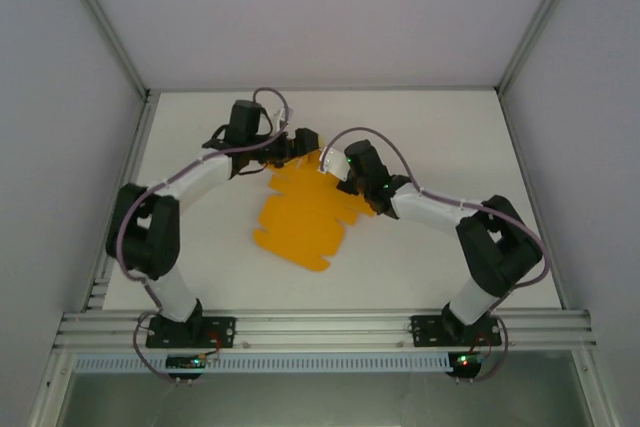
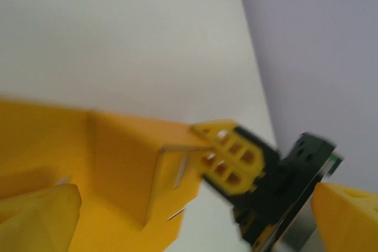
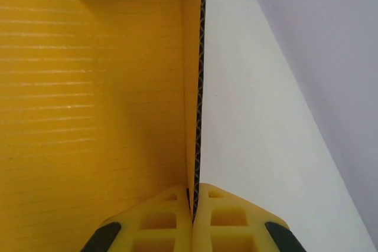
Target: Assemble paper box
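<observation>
The paper box (image 1: 300,217) is a bright orange die-cut card lying mostly flat in the middle of the table. Its far right flap is raised. My right gripper (image 3: 194,202) is shut on the edge of that upright flap (image 3: 190,87), seen edge-on in the right wrist view. The left wrist view shows the right gripper's yellow fingers (image 2: 231,159) pinching the flap's corner beside a folded wall of the paper box (image 2: 118,169). My left gripper (image 2: 192,208) stands wide open over the card's far edge, with nothing between its fingertips (image 2: 41,216). From above, both grippers, left (image 1: 308,142) and right (image 1: 332,163), meet at the card's far end.
The white table (image 1: 450,127) is enclosed by pale walls and an aluminium frame (image 1: 330,327) along the near edge. Bare table surface lies right of the flap (image 3: 254,146) and beyond the card (image 2: 118,39).
</observation>
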### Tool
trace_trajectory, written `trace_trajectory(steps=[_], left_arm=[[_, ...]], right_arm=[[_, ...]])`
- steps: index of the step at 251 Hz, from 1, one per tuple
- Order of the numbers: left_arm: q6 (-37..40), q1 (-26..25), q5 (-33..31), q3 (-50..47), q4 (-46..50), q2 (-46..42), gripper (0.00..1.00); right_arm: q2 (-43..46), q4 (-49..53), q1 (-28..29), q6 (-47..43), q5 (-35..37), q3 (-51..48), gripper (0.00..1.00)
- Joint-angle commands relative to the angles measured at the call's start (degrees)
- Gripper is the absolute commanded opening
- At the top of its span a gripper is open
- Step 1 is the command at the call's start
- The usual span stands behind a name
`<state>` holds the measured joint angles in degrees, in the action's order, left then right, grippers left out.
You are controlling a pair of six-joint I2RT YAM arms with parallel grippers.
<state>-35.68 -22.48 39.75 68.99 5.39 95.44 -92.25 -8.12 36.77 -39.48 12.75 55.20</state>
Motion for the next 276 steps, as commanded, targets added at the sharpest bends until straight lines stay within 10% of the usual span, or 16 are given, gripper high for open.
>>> trace_trajectory(steps=[1,52,202,276], left_arm=[[10.19,2.67,-14.84,-3.72,12.19,-8.90,1.00],[11.19,9.72,-24.72,-13.20,13.71,-15.06,1.00],[12.27,11.49,-15.44,-17.96,-7.40,-3.80,1.00],[13.42,10.83,5.75,-18.60,-16.29,-0.95,0.96]], right_arm=[[3.63,2.46,-2.20,-2.61,1.03,1.06,0.00],[5.08,9.80,-3.20,0.13,1.32,4.78,0.00],[5.41,10.38,-2.23,1.47,1.24,5.98,0.00],[5.32,9.41,-1.97,2.64,1.36,5.47,0.00]])
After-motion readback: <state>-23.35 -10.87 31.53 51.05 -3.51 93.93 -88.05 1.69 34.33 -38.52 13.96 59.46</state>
